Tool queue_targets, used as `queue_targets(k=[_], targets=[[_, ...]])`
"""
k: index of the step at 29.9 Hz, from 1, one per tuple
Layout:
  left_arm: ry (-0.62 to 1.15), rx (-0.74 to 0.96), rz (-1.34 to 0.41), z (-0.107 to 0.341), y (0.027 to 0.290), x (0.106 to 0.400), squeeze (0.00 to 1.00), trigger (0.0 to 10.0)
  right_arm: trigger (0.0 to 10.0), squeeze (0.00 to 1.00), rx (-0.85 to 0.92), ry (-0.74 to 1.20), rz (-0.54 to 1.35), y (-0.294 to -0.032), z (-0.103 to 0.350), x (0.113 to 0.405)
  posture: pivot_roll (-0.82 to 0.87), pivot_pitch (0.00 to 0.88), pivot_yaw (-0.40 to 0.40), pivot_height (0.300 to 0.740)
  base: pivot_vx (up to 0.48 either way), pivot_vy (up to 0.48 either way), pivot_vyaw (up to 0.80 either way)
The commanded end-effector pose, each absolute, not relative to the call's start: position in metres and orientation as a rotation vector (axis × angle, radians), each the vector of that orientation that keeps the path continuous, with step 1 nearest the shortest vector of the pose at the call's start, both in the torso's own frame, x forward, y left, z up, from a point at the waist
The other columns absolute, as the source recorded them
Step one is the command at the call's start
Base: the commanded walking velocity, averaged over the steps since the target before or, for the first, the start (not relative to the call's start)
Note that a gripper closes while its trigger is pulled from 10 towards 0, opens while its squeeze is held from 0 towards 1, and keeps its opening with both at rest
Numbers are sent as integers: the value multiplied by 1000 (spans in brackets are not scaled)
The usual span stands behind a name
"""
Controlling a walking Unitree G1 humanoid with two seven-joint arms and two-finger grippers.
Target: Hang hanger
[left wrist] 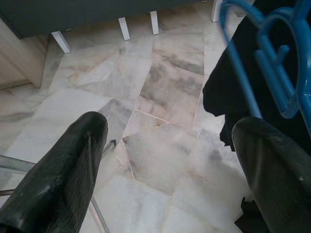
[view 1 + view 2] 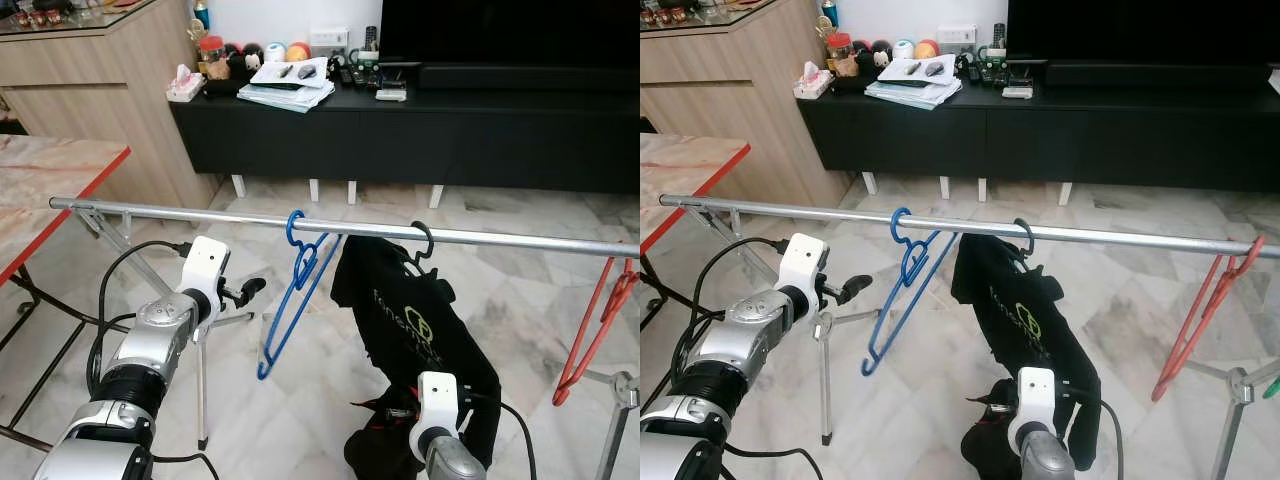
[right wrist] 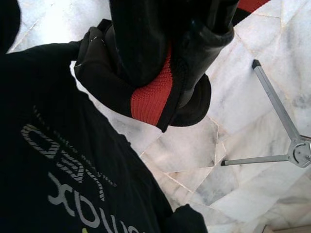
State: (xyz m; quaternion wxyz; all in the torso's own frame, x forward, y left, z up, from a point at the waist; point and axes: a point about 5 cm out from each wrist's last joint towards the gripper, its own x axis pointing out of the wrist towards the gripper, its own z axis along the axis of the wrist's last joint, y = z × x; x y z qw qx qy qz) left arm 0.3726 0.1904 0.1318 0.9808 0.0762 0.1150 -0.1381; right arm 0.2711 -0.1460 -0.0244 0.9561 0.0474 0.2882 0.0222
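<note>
1. Blue plastic hanger [image 2: 290, 300] is hanging from the steel rail [image 2: 150, 210], its long axis sloping down toward the left gripper [image 2: 250, 288].
2. That gripper, the nearer one, is waiting beside it with jaws released and empty.
3. Right gripper [image 3: 160, 73] is clenching the black and red garment [image 2: 420, 330] low down.
4. Marble floor [image 2: 520, 300] is lying below; a dark TV cabinet [image 2: 400, 140] is standing behind.

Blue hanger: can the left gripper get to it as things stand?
Probably yes. The left gripper is open beside the blue hanger, which hangs on the rail with nothing between them; the black shirt hangs beyond.
</note>
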Motion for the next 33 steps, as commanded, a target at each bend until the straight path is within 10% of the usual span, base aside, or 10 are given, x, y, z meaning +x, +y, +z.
queue_targets(k=[1, 7, 8, 10, 17, 33], targets=[[225, 159, -276, 135, 195, 372, 1000, 10000, 10000, 0, 102, 597, 56, -142, -26, 270, -19, 59, 78, 740, 0, 0, 0], [219, 165, -273, 136, 200, 364, 1000, 10000, 10000, 0, 101, 598, 59, -142, -26, 271, -16, 56, 77, 740, 0, 0, 0], [253, 295, -413, 130, 218, 331, 0, 10000, 10000, 0, 5, 509, 163, -145, 10, 309, 54, 2, 28, 740, 0, 0, 0], [318, 445, -631, 116, 221, 283, 0, 10000, 10000, 0, -147, 383, 289, -146, 70, 356, 56, 2, 22, 740, 0, 0, 0], [222, 368, -457, 115, 223, 294, 0, 10000, 10000, 0, -138, 391, 285, -145, 66, 353, 53, 5, 21, 740, 0, 0, 0], [421, 426, -889, 122, 191, 254, 0, 10000, 10000, 0, -363, 530, 545, -133, 56, 346, 66, 4, 12, 740, 0, 0, 0]])
